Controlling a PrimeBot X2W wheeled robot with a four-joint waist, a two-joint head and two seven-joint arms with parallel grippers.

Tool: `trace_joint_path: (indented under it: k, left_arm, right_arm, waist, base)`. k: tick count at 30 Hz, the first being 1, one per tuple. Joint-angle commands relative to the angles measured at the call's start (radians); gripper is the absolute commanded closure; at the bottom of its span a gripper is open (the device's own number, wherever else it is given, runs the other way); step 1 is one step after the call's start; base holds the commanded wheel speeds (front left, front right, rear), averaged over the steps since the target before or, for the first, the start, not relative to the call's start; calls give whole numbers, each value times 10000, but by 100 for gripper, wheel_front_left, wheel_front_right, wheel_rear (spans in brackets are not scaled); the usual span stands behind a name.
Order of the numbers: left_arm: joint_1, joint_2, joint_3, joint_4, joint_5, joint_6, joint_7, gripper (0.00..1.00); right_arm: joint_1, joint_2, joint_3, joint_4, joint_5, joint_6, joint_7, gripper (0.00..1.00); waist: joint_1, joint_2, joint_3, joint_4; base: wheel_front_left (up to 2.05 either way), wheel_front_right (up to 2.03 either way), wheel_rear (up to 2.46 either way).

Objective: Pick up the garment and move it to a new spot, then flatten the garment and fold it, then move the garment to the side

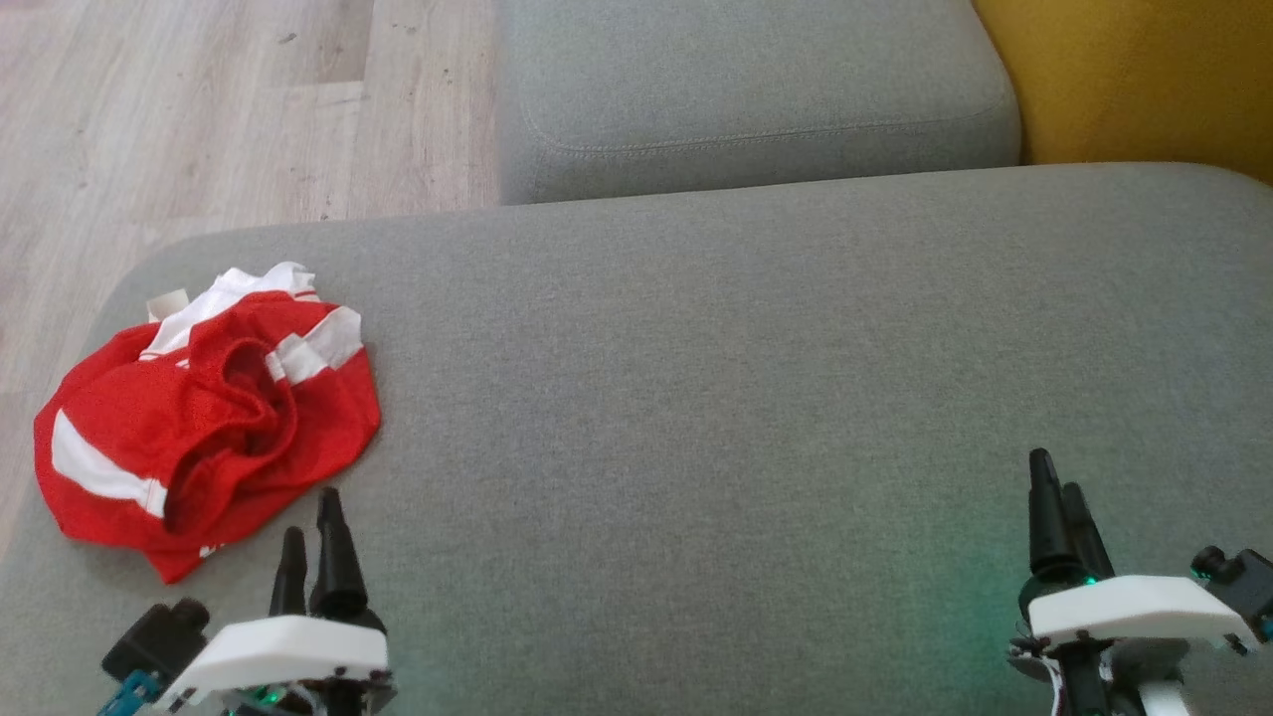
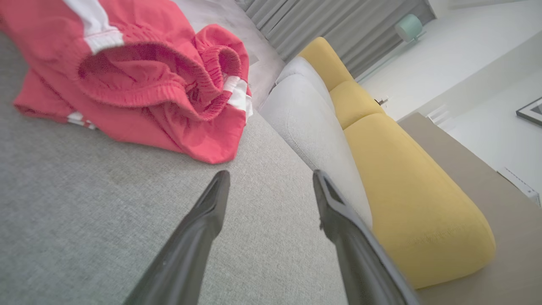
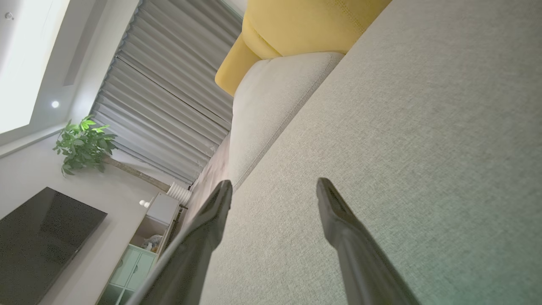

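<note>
Nothing to read at this moment: no words, numbers or brand marks come through anywhere. The garment [image 1: 199, 418], red and lying near on the left, shows plain white stripes and no lettering I can make out. The framed picture [image 2: 531, 111] on the far wall is too small and blurred to tell.

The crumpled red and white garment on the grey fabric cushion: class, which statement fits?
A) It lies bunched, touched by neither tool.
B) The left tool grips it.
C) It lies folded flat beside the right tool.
A: the crumpled red and white garment lies bunched on the grey fabric cushion, apart from the open left tool.
</note>
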Motion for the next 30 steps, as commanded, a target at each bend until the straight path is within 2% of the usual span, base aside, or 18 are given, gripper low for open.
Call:
trace_joint_path:
  k: [1, 30]
  left_arm:
    - [-248, 54, 12, -405, 322, 35, -141, 0]
    - [-200, 66, -722, -819, 3914, 411, -1001, 0]
  right_arm:
    - [-269, -55, 162, -387, -310, 37, -166, 0]
    - [-220, -72, 931, -727, -4276, 56, -1021, 0]
  waist:
    - [0, 0, -9, -6]
    - [0, 0, -158, -50]
  base:
    - [0, 0, 0]
    - [0, 0, 0]
